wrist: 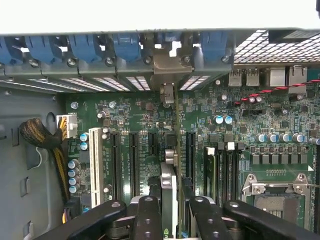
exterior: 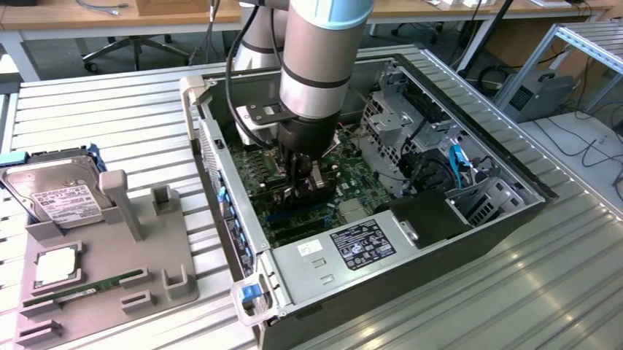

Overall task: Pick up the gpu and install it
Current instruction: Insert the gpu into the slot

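The arm stands nearly upright and reaches straight down into the open computer case, so that its gripper sits low over the green motherboard. The gripper is clamped on the gpu, which the wrist view shows edge-on between the two black fingers: a thin upright card running away from the gripper toward the case's back wall, where its silver bracket meets the row of blue slot clips. The card stands in line with the black expansion slots just beside it on the board; whether it is fully seated cannot be told. The wrist view also shows a white slot, a braided cable bundle with a white connector to one side of the gripper, and the processor socket to the other. The exterior view gives what lies outside the case: well apart from the gripper, toward the exterior view's left, a grey holder tray on the slatted metal table carries a hard drive, a processor chip and a green memory stick. Near the gripper, toward the exterior view's right, sit the power supply and drive cages.
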